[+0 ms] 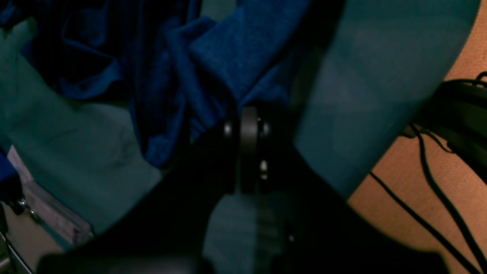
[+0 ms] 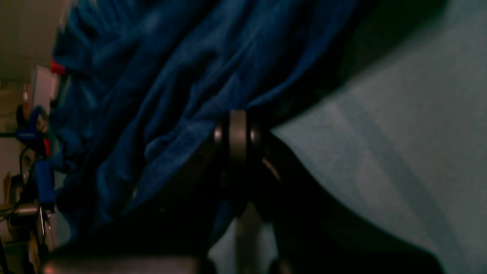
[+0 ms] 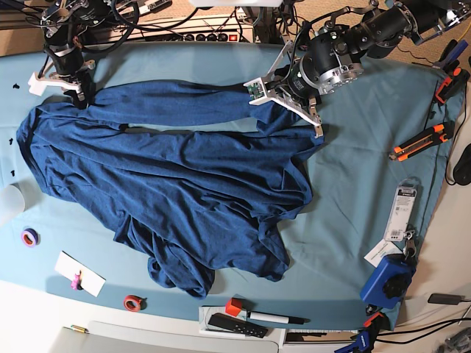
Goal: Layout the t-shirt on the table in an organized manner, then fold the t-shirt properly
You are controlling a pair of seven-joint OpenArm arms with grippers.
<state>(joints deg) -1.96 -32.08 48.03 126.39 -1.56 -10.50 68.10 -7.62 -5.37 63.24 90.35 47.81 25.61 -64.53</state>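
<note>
Here both grippers clamp the t-shirt's (image 3: 176, 191) far edge – left gripper (image 3: 294, 103), right gripper (image 3: 79, 95) – the garment trailing toward the table's (image 3: 353, 184) front.

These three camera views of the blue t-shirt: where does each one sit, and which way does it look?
Base: overhead, looking down on the table, the t-shirt and both arms.
Left wrist: on the left arm, looking along its closed left gripper pinching shirt fabric.
Right wrist: on the right arm, looking along the right gripper, also closed on fabric.
All share the shirt.
</note>
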